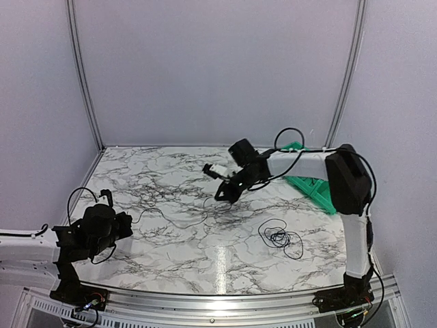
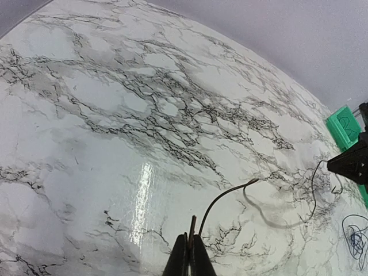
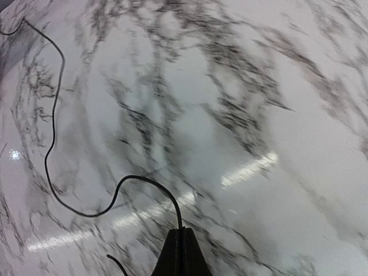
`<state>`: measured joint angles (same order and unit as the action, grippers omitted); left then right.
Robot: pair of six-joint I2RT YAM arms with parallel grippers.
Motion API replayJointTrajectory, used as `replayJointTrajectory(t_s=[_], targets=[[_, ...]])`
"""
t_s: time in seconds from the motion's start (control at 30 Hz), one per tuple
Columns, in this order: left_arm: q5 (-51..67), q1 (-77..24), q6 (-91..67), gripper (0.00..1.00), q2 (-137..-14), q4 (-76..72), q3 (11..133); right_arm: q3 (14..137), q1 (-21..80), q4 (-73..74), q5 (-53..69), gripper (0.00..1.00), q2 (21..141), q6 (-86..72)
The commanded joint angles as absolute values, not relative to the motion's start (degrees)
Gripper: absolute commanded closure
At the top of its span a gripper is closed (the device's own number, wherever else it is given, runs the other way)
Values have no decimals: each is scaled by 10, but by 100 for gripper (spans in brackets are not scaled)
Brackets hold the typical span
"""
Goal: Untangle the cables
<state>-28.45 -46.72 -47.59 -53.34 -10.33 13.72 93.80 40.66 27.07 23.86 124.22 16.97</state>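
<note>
Right wrist view: a thin black cable (image 3: pixel 53 123) snakes in smooth curves over the glossy, marble-veined worktop (image 3: pixel 276 86). It is held near one end in the right gripper (image 3: pixel 181 253), whose tapered black fingers are pinched together on it. Its other end is clamped between the closed fingers of the left gripper (image 2: pixel 188 253). From above, the wire lies slack between both arms. The remaining cables (image 1: pixel 280 238), black with some blue, form a small looped coil right of centre, apart from it.
</note>
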Motion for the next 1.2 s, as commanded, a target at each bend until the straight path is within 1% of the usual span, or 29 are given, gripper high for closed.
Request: replayJointTrajectory(t_s=[0.0,0.2,0.3,0.37,0.4,0.43,0.47,0.5,0.53,0.6,0.67,0.77,1.17], targets=[[-339,-464,-491,100,-491,-27,130,888,305,262,163,100,1146,189],[-375,-463,-496,100,-454,24,131,841,195,235,68,100,1074,206],[-372,-462,-498,100,-446,25,129,836,154,226,56,100,1055,210],[-346,-462,-479,100,-450,-16,126,840,136,235,71,100,1047,211],[-311,-462,-449,100,-454,-54,121,842,131,239,78,100,1042,211],[-275,-462,-425,97,-462,-90,119,841,128,240,83,100,1035,210],[-233,-462,-408,83,-475,-112,121,838,127,240,88,100,1026,210],[-216,-462,-402,68,-483,-122,128,836,126,238,90,100,1017,208],[-208,-462,-389,59,-501,-123,143,833,125,236,90,100,1007,206],[-202,-462,-378,47,-523,-121,159,831,123,234,84,100,989,206],[-207,-462,-376,43,-539,-121,168,831,119,232,73,100,975,209],[-212,-462,-376,41,-556,-122,175,834,103,234,64,100,955,212],[-235,-462,-370,41,-594,-136,182,891,36,247,16,100,893,245]])
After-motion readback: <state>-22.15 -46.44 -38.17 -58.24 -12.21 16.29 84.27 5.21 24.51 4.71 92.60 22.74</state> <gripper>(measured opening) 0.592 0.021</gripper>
